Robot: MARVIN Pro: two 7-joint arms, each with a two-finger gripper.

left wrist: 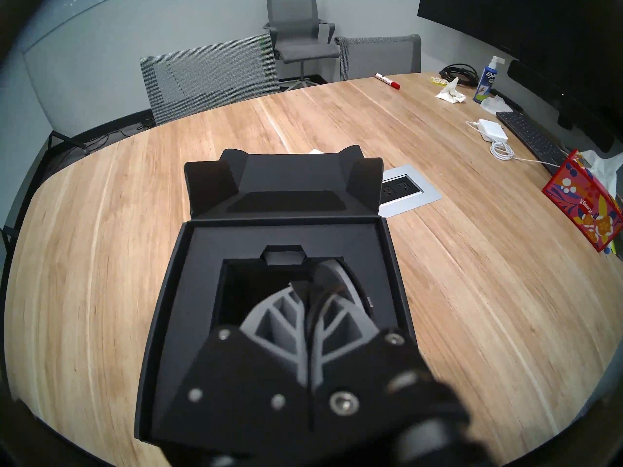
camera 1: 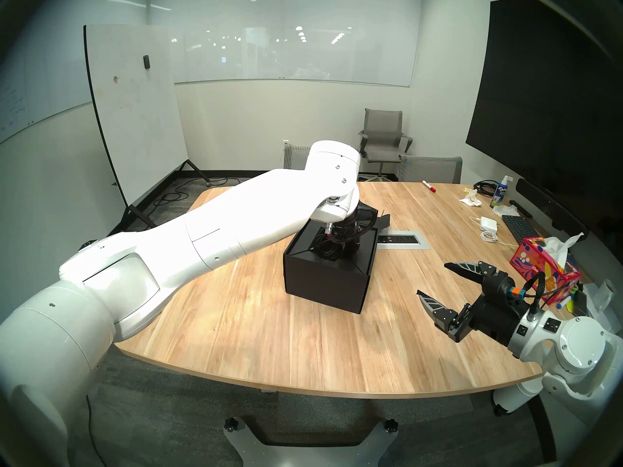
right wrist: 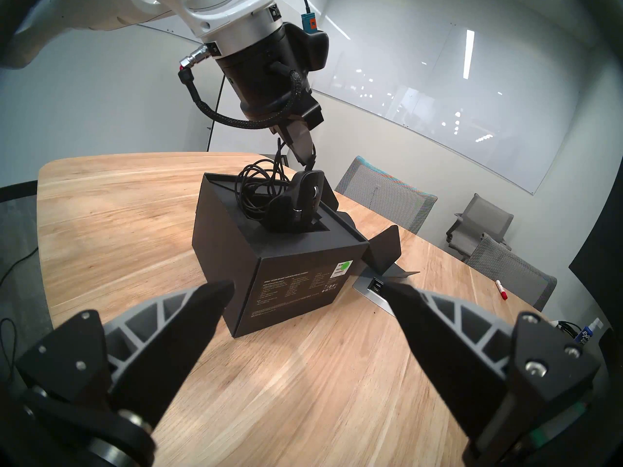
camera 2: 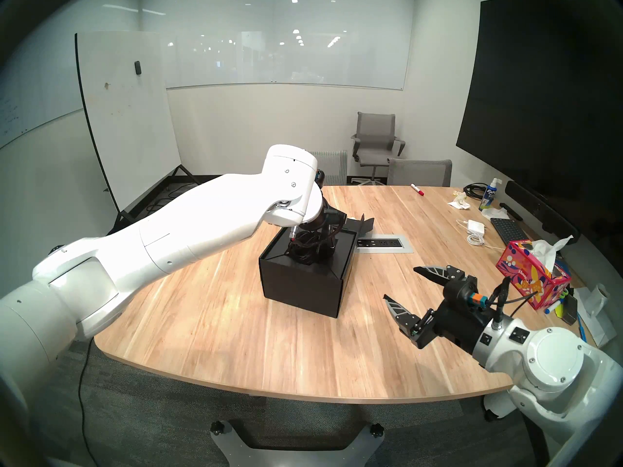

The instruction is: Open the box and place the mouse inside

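Now the left gripper [right wrist: 307, 159] pinches the mouse's cable, and the mouse [right wrist: 296, 203] hangs partly inside the open box [right wrist: 269, 271]. The right gripper [camera 1: 435, 281] waits nearby, fingers wide apart.

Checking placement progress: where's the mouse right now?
In the right wrist view the mouse stands upright, partly in the insert opening atop the open black box at table centre, with the shut left claw just above it.

"Kleenex" stands on the red floral tissue box [left wrist: 586, 213] at the table's three o'clock; "Expo" on the blue spray bottle [left wrist: 485, 82] at one o'clock. The black box's [right wrist: 303, 287] small print is unreadable.
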